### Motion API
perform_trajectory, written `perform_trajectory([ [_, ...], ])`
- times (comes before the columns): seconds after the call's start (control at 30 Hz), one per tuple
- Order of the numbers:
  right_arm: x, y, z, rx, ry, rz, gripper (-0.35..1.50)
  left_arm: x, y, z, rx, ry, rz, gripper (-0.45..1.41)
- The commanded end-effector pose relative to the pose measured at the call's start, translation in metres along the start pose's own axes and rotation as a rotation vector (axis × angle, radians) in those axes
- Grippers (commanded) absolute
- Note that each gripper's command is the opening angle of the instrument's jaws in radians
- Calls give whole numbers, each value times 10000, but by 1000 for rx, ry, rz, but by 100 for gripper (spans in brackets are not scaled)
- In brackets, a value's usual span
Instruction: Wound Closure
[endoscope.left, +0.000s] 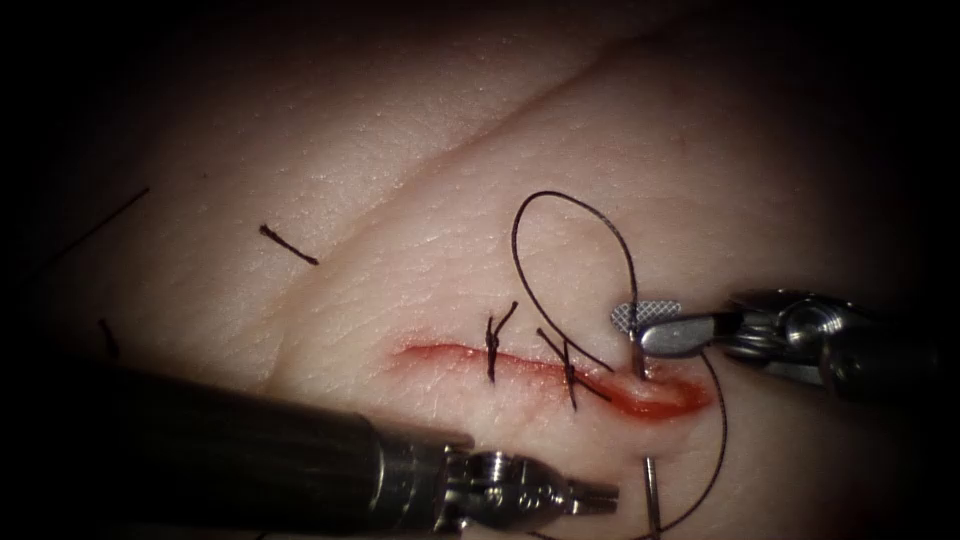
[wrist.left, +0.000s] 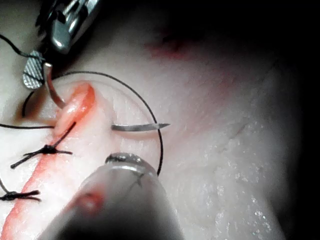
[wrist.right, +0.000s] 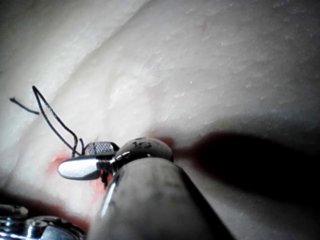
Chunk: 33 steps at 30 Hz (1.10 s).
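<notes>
Nearest the endoscope, the left arm's tool (endoscope.left: 590, 493) is lying low along the near edge of the tissue (endoscope.left: 400, 180), pointing right, with its jaws looking closed on nothing.

Right arm's tool (endoscope.left: 640, 322) is coming in from the right, reaching over the right end of the cut (endoscope.left: 560, 375). Its jaws are standing apart, one broad ridged pad showing. They are sitting at the tail end of the needle (endoscope.left: 650, 500), though whether they are actually pinching it is hard to call from these views.

Needle is sitting in the tissue: going in at the far lip near the cut's right end, passing under, and coming out on the near side, where its pointed end (wrist.left: 142, 127) is standing free. That free point is lying just right of the left tool's tip, so the left arm is the nearer one to it.

Thread (endoscope.left: 570, 250) is looping beyond the cut and trailing round its right end. Two finished stitches (endoscope.left: 495, 345) are crossing the cut to the left. Red fluid is lining the cut.
</notes>
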Motion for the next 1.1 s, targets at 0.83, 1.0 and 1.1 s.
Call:
perform_trajectory([
  [0.83,6,37,-48,15,65,-22,94,23,5,7,214,164,279,59],
  [1.0,-1,49,-49,5,74,-41,88,41,4,8,218,197,294,61],
  [1.1,-3,50,-49,3,71,-43,84,44,0,11,225,200,296,66],
])
